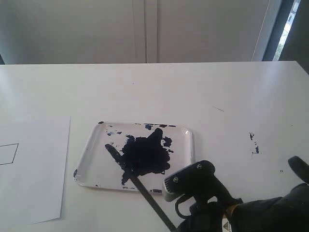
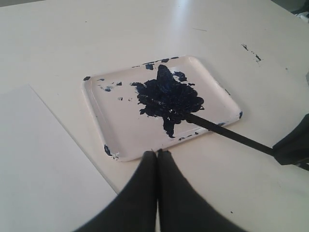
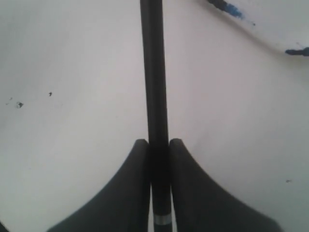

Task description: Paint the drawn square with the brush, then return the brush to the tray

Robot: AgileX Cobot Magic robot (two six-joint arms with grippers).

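Note:
The white tray (image 1: 91,166) lies on the table with a big blue-black paint blot (image 1: 145,154) in it. The long black brush (image 1: 145,193) slants across the tray's near rim, its front end lying over the blot. My right gripper (image 3: 158,145) is shut on the brush (image 3: 154,72) handle just off the tray's near right corner. The drawn square (image 1: 8,153) is a thin outline on the paper sheet (image 1: 38,183) at the far left, partly cut off by the frame edge. My left gripper (image 2: 157,152) hangs shut and empty well above the table.
The paper sheet (image 2: 38,159) lies left of the tray with a narrow strip of table between them. Small paint specks (image 1: 253,142) mark the table to the right of the tray. The right arm's body (image 1: 203,188) fills the lower right corner.

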